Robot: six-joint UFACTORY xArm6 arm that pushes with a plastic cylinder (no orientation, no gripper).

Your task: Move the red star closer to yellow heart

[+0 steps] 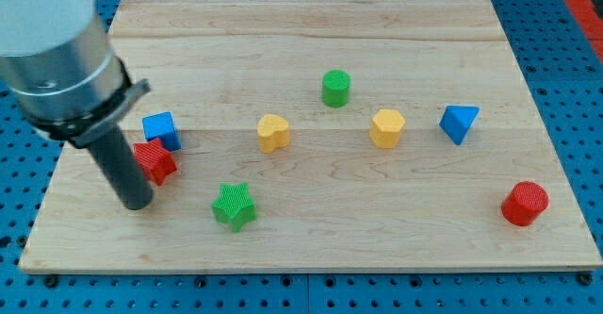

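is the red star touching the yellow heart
No, the red star sits at the view's left beside my tip, with bare board between it and the yellow heart.

The wooden board (311, 229) carries eight blocks. At the left lie a red star (156, 162), a blue cube (161, 129) and a green star (234, 206). Toward the right lie a yellow heart (273, 132), a green cylinder (335, 88), a yellow hexagon (387, 127), a blue triangle (459, 123) and a red cylinder (524, 204).

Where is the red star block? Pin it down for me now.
The red star block sits on the wooden board at the view's left, touching the blue cube above it, with my tip just to its lower left.
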